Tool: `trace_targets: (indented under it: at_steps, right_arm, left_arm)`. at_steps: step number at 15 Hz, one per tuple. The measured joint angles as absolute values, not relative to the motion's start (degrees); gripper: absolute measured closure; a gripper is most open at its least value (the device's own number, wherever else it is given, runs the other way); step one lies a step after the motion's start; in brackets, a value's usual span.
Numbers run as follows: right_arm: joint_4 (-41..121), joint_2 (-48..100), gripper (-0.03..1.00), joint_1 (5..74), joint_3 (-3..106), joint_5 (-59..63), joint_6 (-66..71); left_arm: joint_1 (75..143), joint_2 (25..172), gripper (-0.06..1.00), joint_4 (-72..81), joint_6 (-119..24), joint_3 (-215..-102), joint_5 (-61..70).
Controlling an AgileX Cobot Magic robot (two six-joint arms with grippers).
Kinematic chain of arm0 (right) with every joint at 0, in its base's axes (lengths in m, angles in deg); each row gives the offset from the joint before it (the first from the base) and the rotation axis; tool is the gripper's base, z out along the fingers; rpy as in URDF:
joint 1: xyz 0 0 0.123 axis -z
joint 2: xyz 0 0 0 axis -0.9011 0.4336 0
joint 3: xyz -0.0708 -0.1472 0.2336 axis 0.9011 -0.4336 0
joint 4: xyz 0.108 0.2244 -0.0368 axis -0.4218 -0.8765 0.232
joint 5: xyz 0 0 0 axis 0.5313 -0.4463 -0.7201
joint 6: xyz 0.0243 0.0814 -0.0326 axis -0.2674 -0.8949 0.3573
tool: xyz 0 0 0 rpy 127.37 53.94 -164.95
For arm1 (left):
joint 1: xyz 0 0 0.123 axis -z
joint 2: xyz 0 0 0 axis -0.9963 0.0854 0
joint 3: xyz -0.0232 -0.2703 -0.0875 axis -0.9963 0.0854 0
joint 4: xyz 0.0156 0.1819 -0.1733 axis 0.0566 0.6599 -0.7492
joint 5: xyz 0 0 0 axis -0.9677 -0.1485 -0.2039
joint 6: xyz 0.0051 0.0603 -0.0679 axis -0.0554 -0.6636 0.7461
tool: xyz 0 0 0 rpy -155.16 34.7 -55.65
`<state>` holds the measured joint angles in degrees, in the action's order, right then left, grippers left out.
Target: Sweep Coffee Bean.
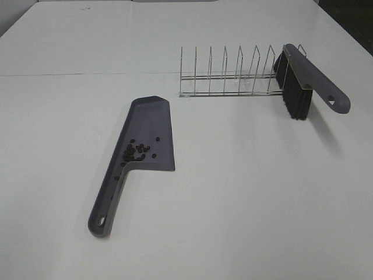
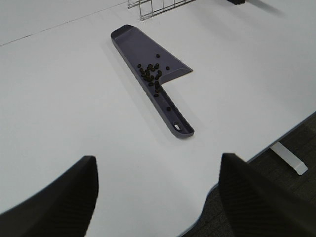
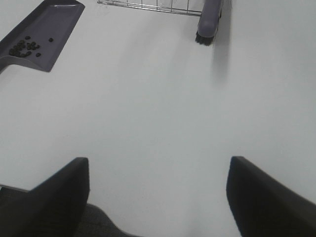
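Dark beans sit in the dustpan.
Both arms' fingers spread, empty, well back; brush racked; sweeping looks done, seemingly.

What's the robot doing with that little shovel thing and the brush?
Right now nothing is being held. The coffee beans already lie in the grey-purple dustpan on the white table, with a few in its handle channel. The brush leans on the end of the wire rack. The left pincer and right pincer both hang open above the table, away from the tools, touching nothing.
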<state>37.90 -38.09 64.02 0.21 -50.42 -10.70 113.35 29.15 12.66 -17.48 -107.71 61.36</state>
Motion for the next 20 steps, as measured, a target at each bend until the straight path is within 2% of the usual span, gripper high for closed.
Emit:
trace_targets:
  at_steps: [18, 20]
  right_arm:
    - [37.9, -38.1, 0.33, 64.0, 0.2, -50.4, -10.7]
    - [37.9, -38.1, 0.33, 64.0, 0.2, -50.4, -10.7]
  left_arm:
    - [113.3, 29.2, 0.31, 12.8, -19.6, -107.7, 61.4]
    - [109.7, 29.1, 0.31, 12.8, -19.6, -107.7, 61.4]
